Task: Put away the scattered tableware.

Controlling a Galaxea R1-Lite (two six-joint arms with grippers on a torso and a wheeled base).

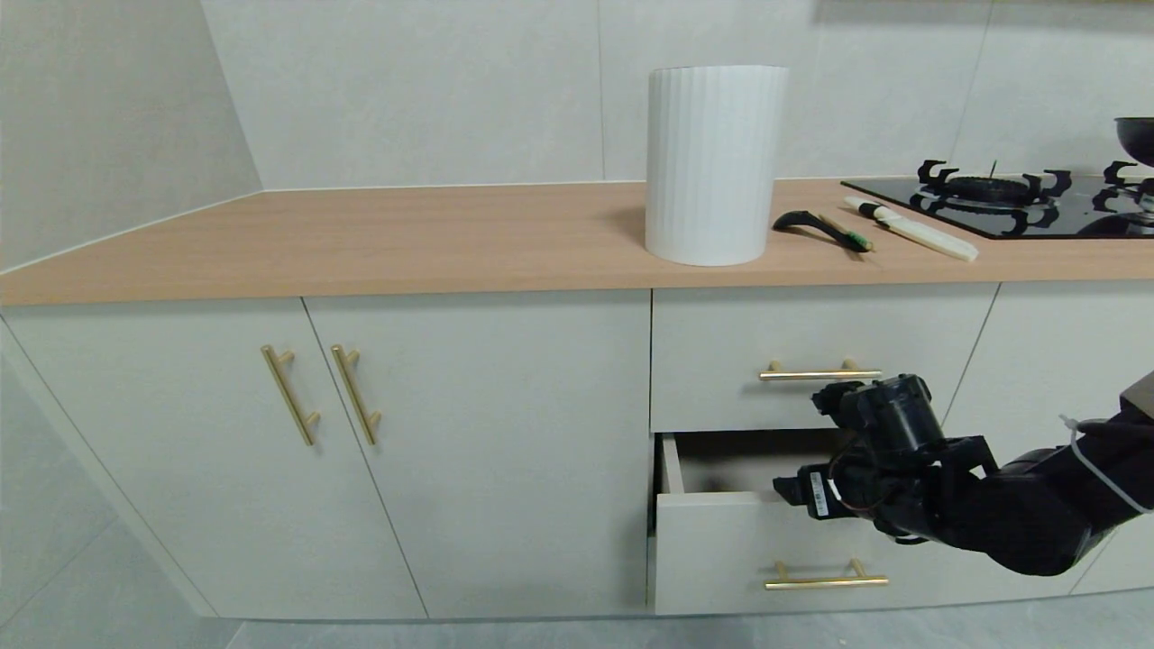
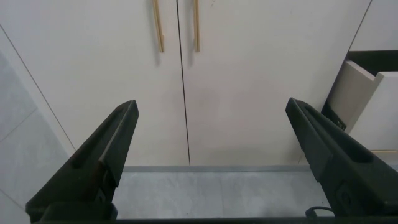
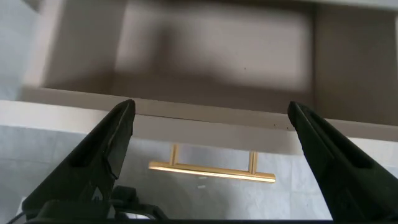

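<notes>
On the wooden counter (image 1: 406,239) lie a black spoon with a green handle (image 1: 816,225), a thin stick (image 1: 843,230) beside it and a white-bladed knife (image 1: 912,231), all to the right of a tall white ribbed container (image 1: 714,162). Below them the lower drawer (image 1: 721,532) stands pulled out, and its inside (image 3: 211,56) holds nothing. My right gripper (image 1: 802,491) (image 3: 211,106) hangs open just above the drawer's front edge, nothing between its fingers. My left gripper (image 2: 211,106) is open low down, facing the cabinet doors (image 2: 186,74).
A black gas hob (image 1: 1010,203) with pan supports sits at the counter's right end. The upper drawer (image 1: 820,356) is closed, with its gold handle just above my right wrist. The pulled-out drawer's gold handle (image 3: 211,171) is below my right gripper. Tiled wall stands behind the counter.
</notes>
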